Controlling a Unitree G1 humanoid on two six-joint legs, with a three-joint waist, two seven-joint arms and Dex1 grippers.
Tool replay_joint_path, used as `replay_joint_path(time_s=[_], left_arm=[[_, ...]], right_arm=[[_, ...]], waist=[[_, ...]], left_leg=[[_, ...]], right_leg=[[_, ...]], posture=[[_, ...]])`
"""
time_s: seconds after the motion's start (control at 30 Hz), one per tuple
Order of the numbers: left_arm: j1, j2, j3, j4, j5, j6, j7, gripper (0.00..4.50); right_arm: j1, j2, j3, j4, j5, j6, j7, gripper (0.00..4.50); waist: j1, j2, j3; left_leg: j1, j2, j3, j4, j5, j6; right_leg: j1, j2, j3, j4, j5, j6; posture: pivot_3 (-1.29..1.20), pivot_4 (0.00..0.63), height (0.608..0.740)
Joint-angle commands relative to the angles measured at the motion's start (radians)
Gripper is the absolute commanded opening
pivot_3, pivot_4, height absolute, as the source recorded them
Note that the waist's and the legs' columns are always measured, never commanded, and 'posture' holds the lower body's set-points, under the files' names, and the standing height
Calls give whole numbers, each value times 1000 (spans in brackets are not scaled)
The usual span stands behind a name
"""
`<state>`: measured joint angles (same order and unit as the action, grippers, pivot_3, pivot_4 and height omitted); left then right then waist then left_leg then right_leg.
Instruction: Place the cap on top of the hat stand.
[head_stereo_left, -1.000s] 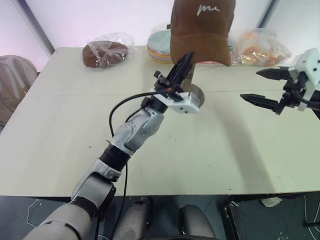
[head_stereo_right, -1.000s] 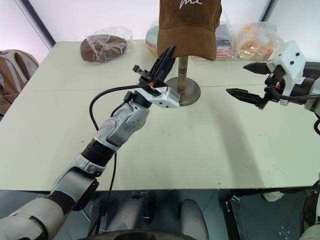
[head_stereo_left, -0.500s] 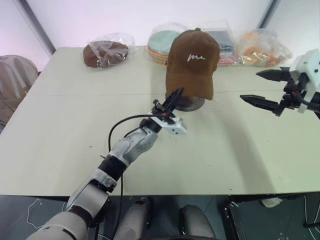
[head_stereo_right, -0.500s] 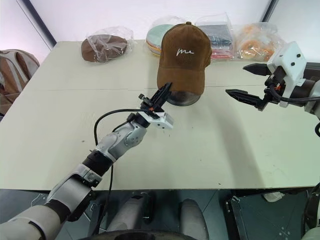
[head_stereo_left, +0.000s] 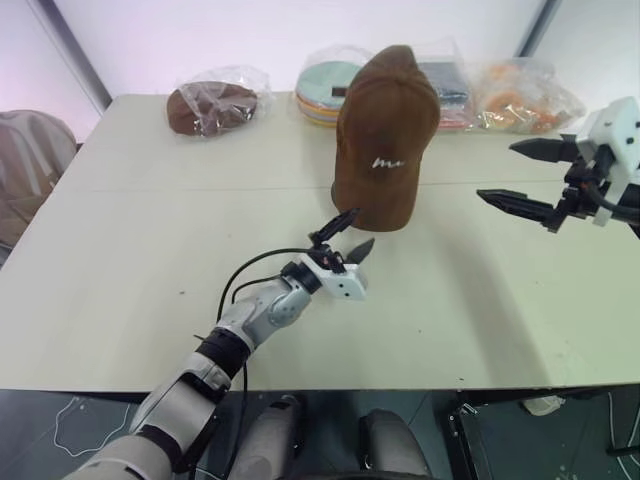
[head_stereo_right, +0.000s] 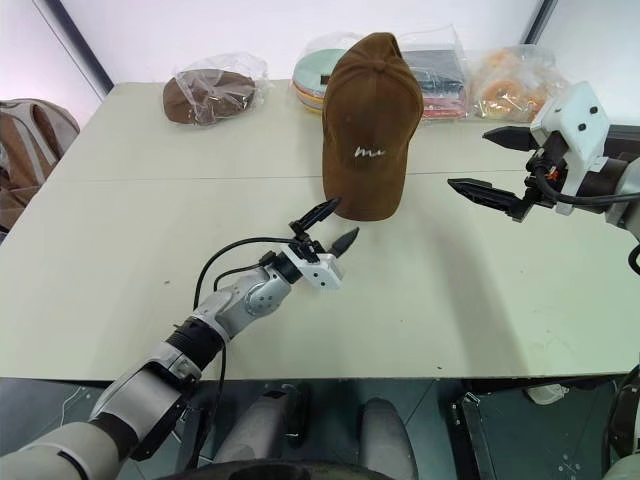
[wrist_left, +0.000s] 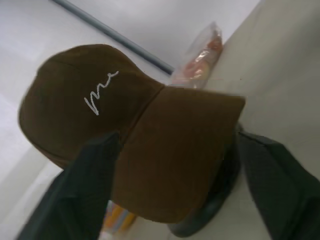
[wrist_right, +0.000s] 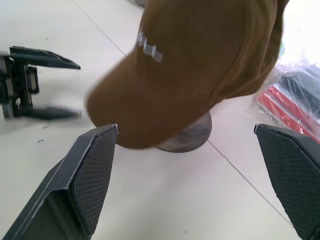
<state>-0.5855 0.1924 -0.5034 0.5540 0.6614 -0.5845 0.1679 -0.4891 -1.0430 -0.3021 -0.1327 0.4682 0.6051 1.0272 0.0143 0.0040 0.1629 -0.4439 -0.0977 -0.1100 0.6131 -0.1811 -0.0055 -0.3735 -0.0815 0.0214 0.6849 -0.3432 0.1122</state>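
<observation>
The rust-brown cap (head_stereo_left: 383, 130) with white script sits on the hat stand, tilted forward so its brim hangs down toward the table. Of the hat stand, the dark round base (wrist_right: 191, 136) peeks out under the brim; post and top are hidden by the cap. My left gripper (head_stereo_left: 353, 231) hovers low over the table just in front of the brim, open and holding nothing. In the left wrist view its fingers (wrist_left: 75, 190) frame the cap (wrist_left: 100, 115) without touching it. My right gripper (head_stereo_left: 499, 172) hangs open in the air to the right of the cap.
Along the table's far edge lie a darker cap in clear plastic (head_stereo_left: 212, 105), a stack of pastel discs (head_stereo_left: 320, 85) and plastic-wrapped packets (head_stereo_left: 522, 95). The pale table (head_stereo_left: 120, 270) reaches wide to the left and front.
The cap came down from high up and now rests on the stand, tipped forward. My left gripper sank toward the table, let go of the brim and opened. The right gripper stayed put.
</observation>
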Motion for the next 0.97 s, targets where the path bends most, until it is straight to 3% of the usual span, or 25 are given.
replay_joint_path(time_s=[0.03, 0.23, 0.5, 0.77, 0.97], left_arm=[[28, -15, 1, -12, -132, -34, -152, 4431], [87, 20, 94, -175, -432, 72, -450, 4431], [47, 242, 337, -524, -883, 567, -837, 4431], [-83, 533, 543, -559, -1120, 918, -1097, 4431], [-142, 630, 610, -549, -1216, 1060, -1205, 4431]], right_arm=[[-28, -19, -14, -29, 14, -4, -7, 4500], [-41, -14, 5, -35, 20, -6, -10, 4500], [-61, -10, 53, -66, 21, -10, 3, 4500], [-2, -29, 125, -89, -54, -67, 17, 4500], [3, -26, 129, -90, -71, -76, 14, 4500]], waist=[[-1, 0, 0], [-4, 0, 0], [-10, 0, 0], [-12, 0, 0], [-15, 0, 0]], left_leg=[[0, 0, 0, 0, 0, 0], [0, 0, 0, 0, 0, 0], [0, 1, -1, 0, 0, 0], [0, 1, -1, 0, 0, 0], [0, 1, -2, -1, 0, 0]], right_leg=[[0, 0, 0, 0, 0, 0], [-1, 0, 0, 0, 0, 0], [0, 1, 0, 0, 0, 0], [0, 1, 0, -1, 0, 0], [0, 1, 0, -1, 0, 0]], posture=[[0, 150, 740], [0, 150, 740], [0, 150, 740], [0, 150, 740], [0, 150, 740]])
